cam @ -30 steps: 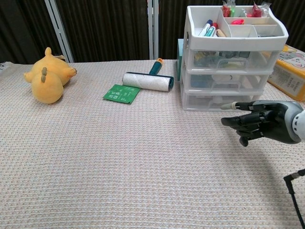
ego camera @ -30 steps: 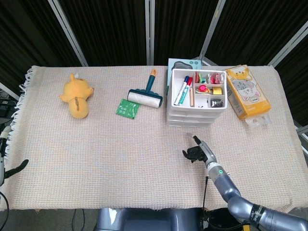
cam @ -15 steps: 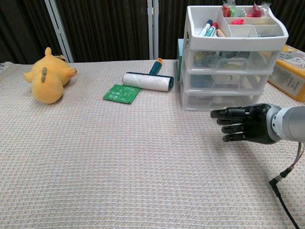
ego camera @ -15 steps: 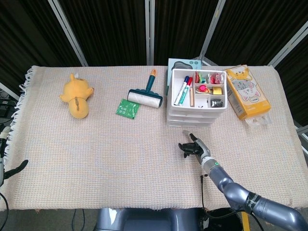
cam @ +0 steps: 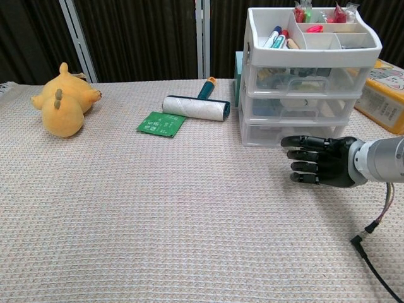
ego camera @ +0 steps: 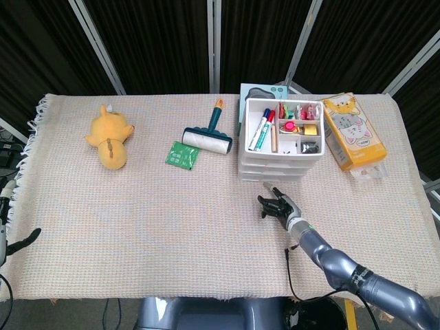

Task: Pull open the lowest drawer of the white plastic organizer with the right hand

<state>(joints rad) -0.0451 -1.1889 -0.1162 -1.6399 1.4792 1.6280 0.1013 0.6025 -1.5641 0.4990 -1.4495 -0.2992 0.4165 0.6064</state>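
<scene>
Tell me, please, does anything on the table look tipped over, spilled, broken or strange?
Nothing looks spilled or broken. The yellow plush toy lies on its belly, and the organizer has all three drawers closed. The right hand hovers open before the lowest drawer.

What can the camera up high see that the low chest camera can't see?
Only the head view shows the whole orange cat box, the blanket's fringed far-left edge, and the left robot hand at the picture's left edge.

Only the chest view shows the drawer fronts of the white organizer, stacked one above another, with the lowest drawer closed.

Both show the yellow plush toy, the lint roller, the green packet, the markers in the top tray, and the right robot hand, fingers apart, holding nothing, just in front of the lowest drawer.
</scene>
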